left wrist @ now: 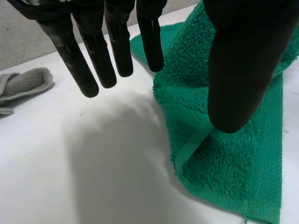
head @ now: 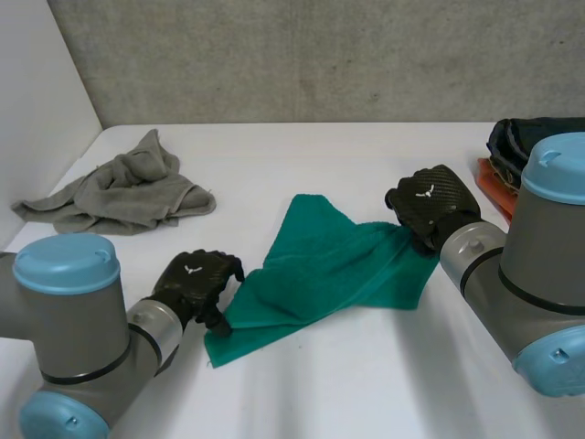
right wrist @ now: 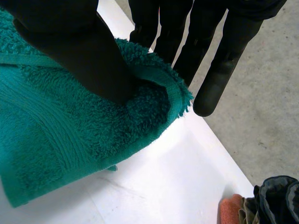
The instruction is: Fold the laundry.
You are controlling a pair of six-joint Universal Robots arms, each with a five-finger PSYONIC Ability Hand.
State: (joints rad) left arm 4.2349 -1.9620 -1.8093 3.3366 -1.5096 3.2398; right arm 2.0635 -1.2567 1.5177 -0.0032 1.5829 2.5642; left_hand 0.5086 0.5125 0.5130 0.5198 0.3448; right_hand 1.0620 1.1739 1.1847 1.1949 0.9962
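The green towel (head: pixel 338 265) lies crumpled and partly doubled over in the middle of the white worktop (head: pixel 366 375), one point of it towards the far edge.

The right hand (head: pixel 430 203) is at the towel's right-hand corner. In the right wrist view its thumb (right wrist: pixel 79 51) bears down on the top of that corner while the straight fingers (right wrist: pixel 219 70) stand behind the hem, so the corner of the towel (right wrist: pixel 60 135) is nipped between them.

The left hand (head: pixel 194 282) is at the towel's near left corner. Its fingers (left wrist: pixel 93 56) hang straight and spread over bare worktop just beside the hem, gripping nothing, with the thumb (left wrist: pixel 243 70) apart from them over the towel's edge (left wrist: pixel 233 172).

A grey towel (head: pixel 123 192) is heaped near the far left corner. Dark clothing (head: pixel 526 137) and something orange (head: pixel 494 187) sit at the right edge.
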